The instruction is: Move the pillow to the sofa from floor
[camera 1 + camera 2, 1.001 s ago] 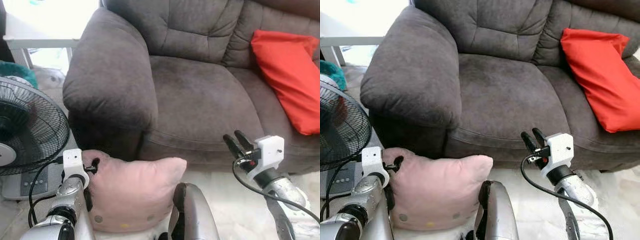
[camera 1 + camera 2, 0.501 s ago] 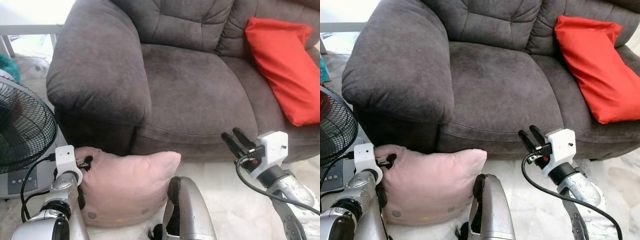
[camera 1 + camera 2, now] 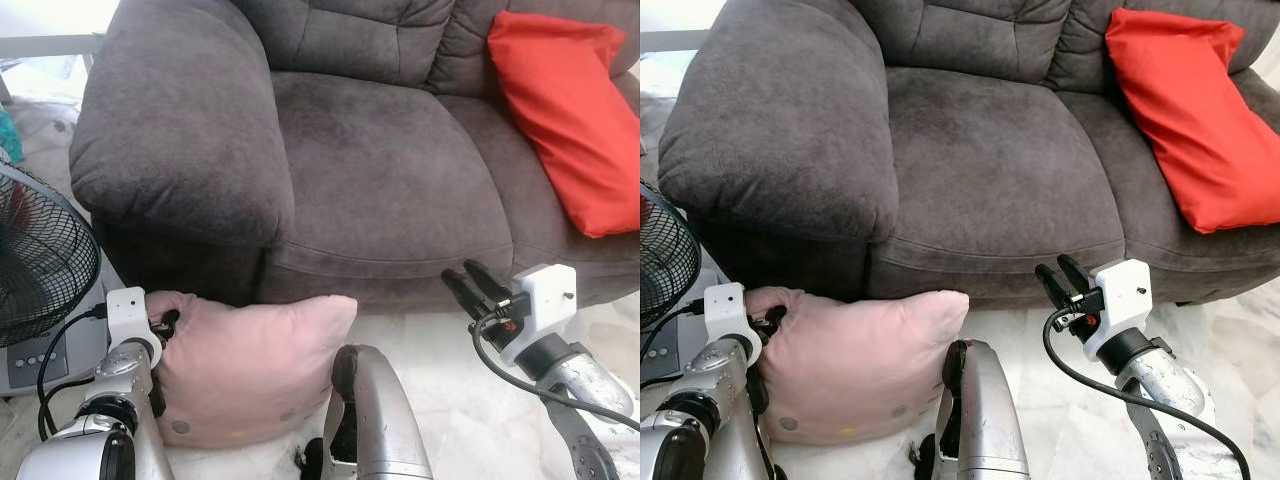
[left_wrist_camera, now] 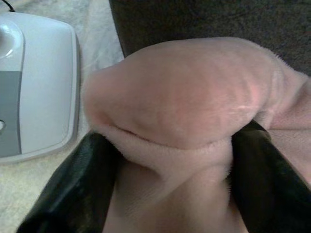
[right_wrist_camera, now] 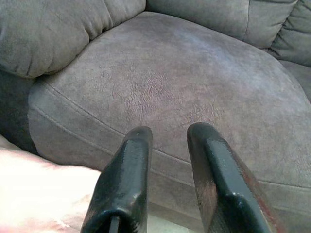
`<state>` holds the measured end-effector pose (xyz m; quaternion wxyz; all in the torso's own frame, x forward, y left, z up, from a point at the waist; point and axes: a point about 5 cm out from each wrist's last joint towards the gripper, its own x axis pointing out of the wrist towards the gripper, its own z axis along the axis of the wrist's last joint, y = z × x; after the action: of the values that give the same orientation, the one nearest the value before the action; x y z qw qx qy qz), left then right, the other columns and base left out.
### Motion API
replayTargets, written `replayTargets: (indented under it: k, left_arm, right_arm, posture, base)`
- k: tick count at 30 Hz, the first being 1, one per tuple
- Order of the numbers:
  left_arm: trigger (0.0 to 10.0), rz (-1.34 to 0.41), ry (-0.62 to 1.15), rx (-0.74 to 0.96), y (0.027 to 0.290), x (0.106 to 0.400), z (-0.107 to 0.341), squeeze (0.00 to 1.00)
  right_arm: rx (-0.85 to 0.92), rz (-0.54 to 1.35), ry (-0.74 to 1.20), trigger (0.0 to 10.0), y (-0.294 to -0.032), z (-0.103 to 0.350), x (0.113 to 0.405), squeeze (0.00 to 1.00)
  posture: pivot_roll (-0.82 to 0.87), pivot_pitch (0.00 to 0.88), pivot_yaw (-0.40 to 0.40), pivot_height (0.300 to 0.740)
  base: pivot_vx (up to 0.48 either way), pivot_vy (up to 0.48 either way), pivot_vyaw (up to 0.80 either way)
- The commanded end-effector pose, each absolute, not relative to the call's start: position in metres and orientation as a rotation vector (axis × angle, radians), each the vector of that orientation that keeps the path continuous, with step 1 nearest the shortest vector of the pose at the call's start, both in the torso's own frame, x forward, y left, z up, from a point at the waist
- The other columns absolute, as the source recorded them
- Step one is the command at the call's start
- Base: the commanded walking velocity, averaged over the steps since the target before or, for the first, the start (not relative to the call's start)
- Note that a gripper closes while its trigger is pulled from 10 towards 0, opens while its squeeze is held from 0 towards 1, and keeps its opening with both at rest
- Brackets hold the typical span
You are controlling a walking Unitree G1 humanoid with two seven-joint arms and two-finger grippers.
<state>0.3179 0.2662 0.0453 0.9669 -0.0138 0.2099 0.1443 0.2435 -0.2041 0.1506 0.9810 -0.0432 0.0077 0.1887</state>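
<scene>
Red cushion [image 3: 568, 110]: leaning against the backrest at 2 o'clock, its lower corner resting on the seat. Black floor fan [image 3: 40, 265]: standing at 9 o'clock, wire grille facing inward, grey control base [image 3: 40, 352] sitting below on the pale marbled floor [image 3: 1230, 330].

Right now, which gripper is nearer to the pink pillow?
Left. The left gripper pinches a corner of the pink pillow; the right gripper hangs apart, open, before the sofa.

Pink pillow [image 3: 250, 365], soft, standing on edge on floor [image 3: 450, 370], against front of grey sofa [image 3: 380, 170]; one corner pinched between black fingers [image 4: 73, 189].
</scene>
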Motion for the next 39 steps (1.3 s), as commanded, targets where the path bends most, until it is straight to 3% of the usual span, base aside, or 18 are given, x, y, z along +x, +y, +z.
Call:
replayTargets:
  k: [1, 39]
  left_arm:
    - [0.0, 0.305, 0.467, -0.044, 0.2649, 0.3142, 0.0386, 0.0]
    - [0.0, 0.258, 0.45, -0.032, 0.2592, 0.317, 0.0401, 0.0]
  right_arm:
    - [-0.102, 0.359, 0.018, 10.0, -0.2086, 0.1535, 0.2411, 0.0]
    - [-0.075, 0.33, 0.008, 10.0, -0.2, 0.1443, 0.2467, 0.0]
  posture:
    - [-0.09, 0.164, -0.302, 0.429]
    - [-0.05, 0.131, -0.25, 0.429]
  base:
    - [0.0, 0.0, 0.0]
    - [0.0, 0.0, 0.0]
